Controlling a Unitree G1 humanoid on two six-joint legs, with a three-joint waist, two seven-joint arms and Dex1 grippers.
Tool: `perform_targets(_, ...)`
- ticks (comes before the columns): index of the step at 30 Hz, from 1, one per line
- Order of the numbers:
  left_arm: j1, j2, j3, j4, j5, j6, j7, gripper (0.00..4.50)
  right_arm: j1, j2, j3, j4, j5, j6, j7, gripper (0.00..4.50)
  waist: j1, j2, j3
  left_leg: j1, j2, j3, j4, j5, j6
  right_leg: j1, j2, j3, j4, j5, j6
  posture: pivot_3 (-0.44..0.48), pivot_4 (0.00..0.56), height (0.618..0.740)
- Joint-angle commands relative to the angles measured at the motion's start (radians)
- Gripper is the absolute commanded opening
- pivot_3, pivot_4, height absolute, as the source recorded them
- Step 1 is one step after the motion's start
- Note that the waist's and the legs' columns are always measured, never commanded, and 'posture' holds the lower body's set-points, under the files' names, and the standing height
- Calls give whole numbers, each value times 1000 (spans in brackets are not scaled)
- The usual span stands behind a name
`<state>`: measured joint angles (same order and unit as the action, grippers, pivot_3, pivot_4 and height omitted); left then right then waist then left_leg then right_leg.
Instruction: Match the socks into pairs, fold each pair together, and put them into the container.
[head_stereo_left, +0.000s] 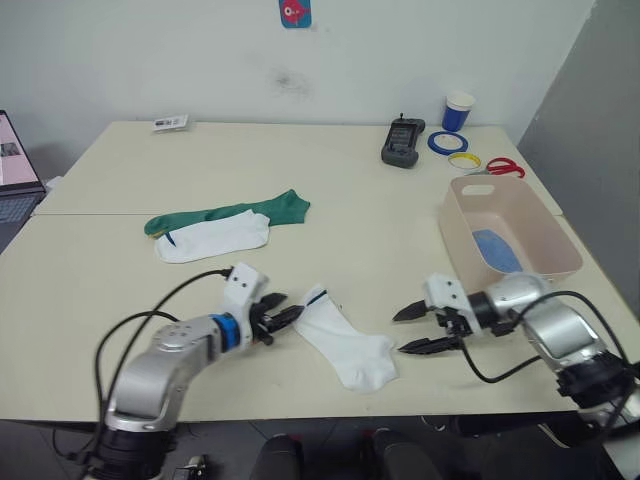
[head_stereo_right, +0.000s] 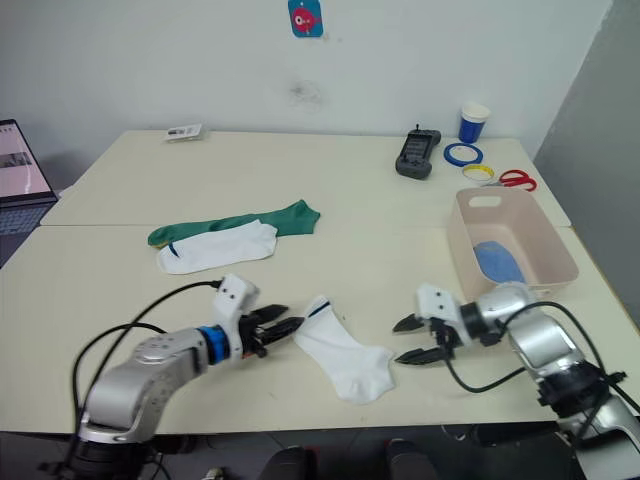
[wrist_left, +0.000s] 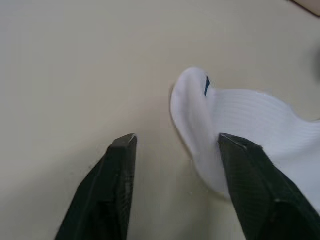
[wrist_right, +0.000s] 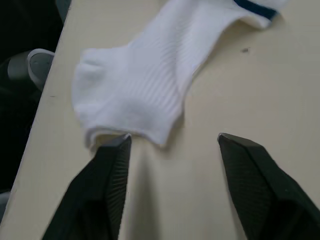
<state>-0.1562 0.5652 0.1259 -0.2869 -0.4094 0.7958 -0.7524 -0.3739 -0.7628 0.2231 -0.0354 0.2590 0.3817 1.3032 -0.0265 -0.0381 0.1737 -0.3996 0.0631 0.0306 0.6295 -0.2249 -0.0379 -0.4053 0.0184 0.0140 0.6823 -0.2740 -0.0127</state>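
A white sock (head_stereo_left: 345, 345) lies flat near the table's front edge, between my two grippers. My left gripper (head_stereo_left: 283, 318) is open at the sock's cuff end, one finger (wrist_left: 245, 170) touching the fabric edge. My right gripper (head_stereo_left: 417, 329) is open just to the right of the sock's toe (wrist_right: 125, 100), not touching it. Farther back on the left, another white sock (head_stereo_left: 213, 238) lies partly over a dark green sock (head_stereo_left: 250, 212). The pale pink container (head_stereo_left: 548, 232) stands at the right with a light blue sock (head_stereo_left: 497, 250) inside.
At the back right stand a black device (head_stereo_left: 403, 142), a blue-and-white cup (head_stereo_left: 458, 111), tape rolls (head_stereo_left: 447, 143) and red scissors (head_stereo_left: 506, 167). A laptop (head_stereo_left: 15, 170) sits off the left edge. A small card (head_stereo_left: 170, 123) lies at the back left.
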Motion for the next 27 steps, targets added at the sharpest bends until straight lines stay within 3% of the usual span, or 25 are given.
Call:
perform_targets(1, -49, 56, 39, 101, -49, -79, -121, 3545, 79, -10, -114, -161, 116, 189, -90, 3466, 0, 0, 0, 0, 0, 0, 0, 0, 0, 0, 0, 0, 0, 0, 0, 0, 150, 740)
perform_targets(6, -182, 81, -80, 329, 39, -264, -240, 3545, 225, 45, -174, -386, 231, 452, -282, 3466, 0, 0, 0, 0, 0, 1, 0, 0, 0, 0, 0, -1, 0, 0, 0, 0, 150, 740)
perform_targets(11, -365, -1, -226, 565, 156, -460, -303, 3545, 280, 183, -163, -526, 287, 662, -509, 3466, 1, 0, 0, -1, -1, 2, 0, 0, 0, 0, 0, -1, 0, 0, 0, 0, 150, 740)
perform_targets(16, -461, -61, -281, 712, 203, -567, -349, 3545, 288, 253, -179, -573, 330, 780, -626, 3466, -3, 0, 0, -1, -1, 2, 0, 0, 0, 0, 1, 0, 0, 0, 1, 0, 150, 740)
perform_targets(22, -511, -94, -313, 835, 251, -622, -393, 1696, 287, 290, -173, -568, 334, 813, -713, 3466, -5, -1, -1, -1, -1, 2, 0, 0, 0, 0, 5, 0, 0, 0, 1, 0, 150, 740)
perform_targets(25, -501, -89, -319, 833, 255, -618, -420, 686, 266, 272, -156, -553, 315, 788, -717, 2856, -5, -1, -1, -1, 0, 2, 0, 0, 0, 0, 5, -1, 0, 0, 1, 0, 150, 740)
perform_targets(27, -486, -83, -321, 810, 254, -611, -435, 40, 267, 239, -122, -568, 309, 761, -691, 2211, -4, -1, -1, -1, -1, 3, 0, 0, 0, 0, 5, 0, 0, 0, 1, 0, 150, 740)
